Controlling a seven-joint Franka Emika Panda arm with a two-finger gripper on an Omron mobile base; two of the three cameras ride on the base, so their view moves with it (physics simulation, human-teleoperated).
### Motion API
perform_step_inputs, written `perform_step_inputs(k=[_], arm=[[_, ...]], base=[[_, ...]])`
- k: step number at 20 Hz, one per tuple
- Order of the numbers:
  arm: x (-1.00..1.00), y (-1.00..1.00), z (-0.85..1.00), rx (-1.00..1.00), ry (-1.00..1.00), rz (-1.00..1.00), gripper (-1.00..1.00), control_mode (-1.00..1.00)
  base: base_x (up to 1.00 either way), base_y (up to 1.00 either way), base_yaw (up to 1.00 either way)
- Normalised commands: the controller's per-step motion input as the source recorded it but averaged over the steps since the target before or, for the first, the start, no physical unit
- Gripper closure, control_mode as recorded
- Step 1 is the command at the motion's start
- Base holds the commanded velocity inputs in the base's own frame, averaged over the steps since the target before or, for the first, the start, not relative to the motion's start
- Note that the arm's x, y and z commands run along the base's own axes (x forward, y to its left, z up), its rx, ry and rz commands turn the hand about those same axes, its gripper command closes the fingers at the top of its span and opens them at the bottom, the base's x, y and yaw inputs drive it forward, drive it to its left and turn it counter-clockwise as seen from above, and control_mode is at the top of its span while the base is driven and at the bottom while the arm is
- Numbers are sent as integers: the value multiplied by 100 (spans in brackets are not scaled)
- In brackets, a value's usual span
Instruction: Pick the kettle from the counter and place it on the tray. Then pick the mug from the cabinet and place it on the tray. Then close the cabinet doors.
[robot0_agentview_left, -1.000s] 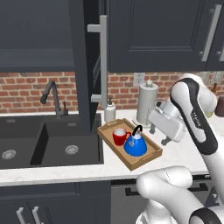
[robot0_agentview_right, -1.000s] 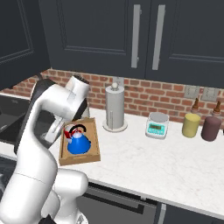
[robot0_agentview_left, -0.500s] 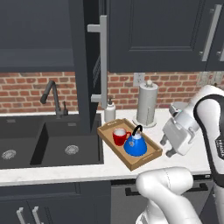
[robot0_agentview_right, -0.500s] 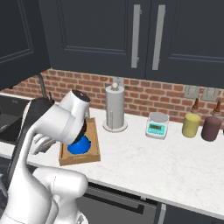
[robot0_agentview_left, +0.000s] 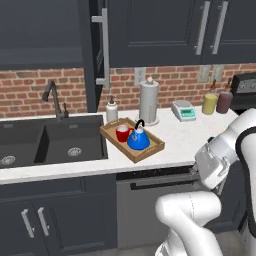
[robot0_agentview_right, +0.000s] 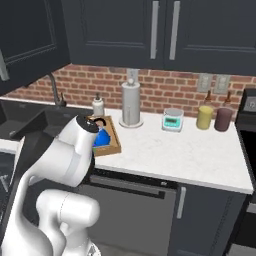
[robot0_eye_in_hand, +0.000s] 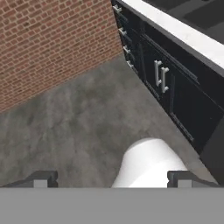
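One squat blue dome-shaped kettle (robot0_agentview_left: 138, 140) and one small bright red mug (robot0_agentview_left: 122, 133) sit side by side on the single wooden tray (robot0_agentview_left: 151, 148), which rests on the white marbled stone counter (robot0_agentview_left: 176, 136) beside the black double sink (robot0_agentview_left: 50, 145). One tall dark charcoal cabinet door (robot0_agentview_left: 98, 47) stands ajar. The two-finger gripper (robot0_eye_in_hand: 111, 178), pointed at the grey floor (robot0_eye_in_hand: 65, 131), is released with jaws spread wide, grasping nothing

Paper-towel roll (robot0_agentview_left: 148, 101) upright near brick wall (robot0_agentview_left: 45, 95). Soap bottle (robot0_agentview_left: 112, 109) just left of it. Scale (robot0_agentview_left: 183, 110) to its right, then yellow jar (robot0_agentview_left: 210, 103) and dark jar (robot0_agentview_left: 224, 101) side by side. Faucet (robot0_agentview_left: 52, 97) behind sink (robot0_agentview_left: 50, 142). Grey floor (robot0_eye_in_hand: 74, 127).
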Motion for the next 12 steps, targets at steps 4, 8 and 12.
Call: perform_step_inputs(k=[4, 8, 12], arm=[[0, 0, 0, 0, 0, 0, -100, 100], [0, 0, 0, 0, 0, 0, -100, 100], [0, 0, 0, 0, 0, 0, -100, 100]], base=[[-78, 39, 0], [-57, 62, 0], [-26, 91, 0]])
